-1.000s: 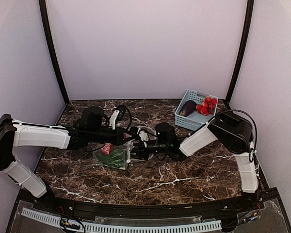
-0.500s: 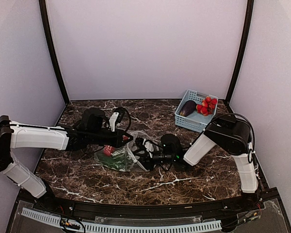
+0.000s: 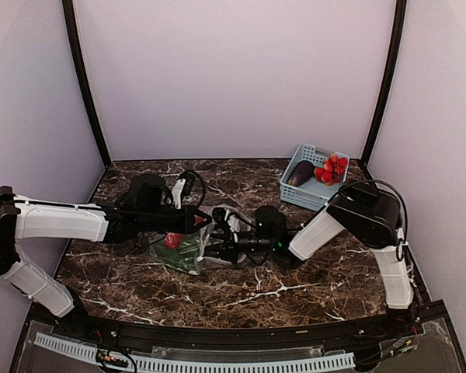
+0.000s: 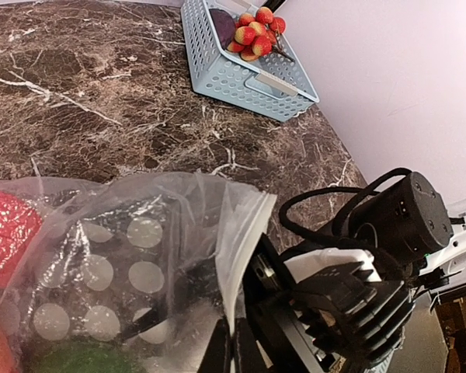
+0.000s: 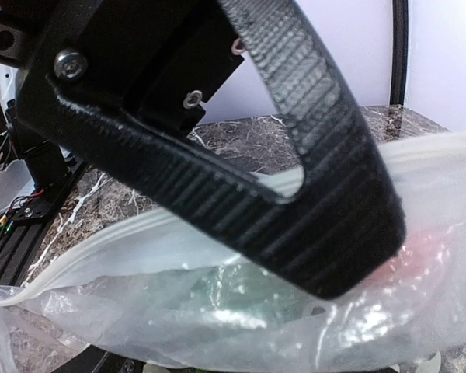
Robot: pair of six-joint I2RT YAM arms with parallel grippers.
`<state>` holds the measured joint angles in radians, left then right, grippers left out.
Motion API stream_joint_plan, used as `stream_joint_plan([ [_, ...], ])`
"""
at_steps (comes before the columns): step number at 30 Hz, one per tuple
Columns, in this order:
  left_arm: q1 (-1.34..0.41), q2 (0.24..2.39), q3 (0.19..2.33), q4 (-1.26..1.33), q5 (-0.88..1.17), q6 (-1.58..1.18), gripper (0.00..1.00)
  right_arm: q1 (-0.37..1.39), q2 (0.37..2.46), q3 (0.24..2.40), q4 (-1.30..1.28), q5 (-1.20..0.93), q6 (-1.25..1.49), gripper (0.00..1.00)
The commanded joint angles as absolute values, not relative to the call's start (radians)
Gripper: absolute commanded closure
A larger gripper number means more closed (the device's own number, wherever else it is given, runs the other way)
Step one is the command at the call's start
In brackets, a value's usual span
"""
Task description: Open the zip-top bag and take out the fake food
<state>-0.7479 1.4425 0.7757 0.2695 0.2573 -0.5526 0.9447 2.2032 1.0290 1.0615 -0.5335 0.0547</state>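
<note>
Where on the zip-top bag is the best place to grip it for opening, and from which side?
Pinch the stiffer mouth strip of the zip-top bag, one wall per gripper, coming in from the right end in the top view. The bag lies floppy on the table with the fake food at its left end, so the body would likely just crumple.

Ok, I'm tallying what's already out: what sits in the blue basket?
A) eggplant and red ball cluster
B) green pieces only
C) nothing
A: the basket holds the dark purple eggplant and the red ball cluster; a red piece and green pieces are inside the zip-top bag.
</note>
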Motion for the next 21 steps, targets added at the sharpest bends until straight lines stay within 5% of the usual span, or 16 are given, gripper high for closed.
stream_joint_plan([
  [1,-0.741,1.41,0.768,0.324,0.295,-0.585,0.99,0.959,2.251,1.068,1.11,-0.542,0.08,0.31],
  [16,-0.738,1.395,0.763,0.26,0.239,-0.553,0.98,0.96,2.376,1.071,1.139,-0.471,0.093,0.36],
  [20,-0.736,1.339,0.78,0.109,0.137,-0.475,0.77,0.959,2.361,1.027,1.176,-0.475,0.1,0.35],
  [21,-0.734,1.327,0.777,0.093,0.127,-0.469,0.65,0.959,2.359,1.02,1.183,-0.476,0.101,0.34],
])
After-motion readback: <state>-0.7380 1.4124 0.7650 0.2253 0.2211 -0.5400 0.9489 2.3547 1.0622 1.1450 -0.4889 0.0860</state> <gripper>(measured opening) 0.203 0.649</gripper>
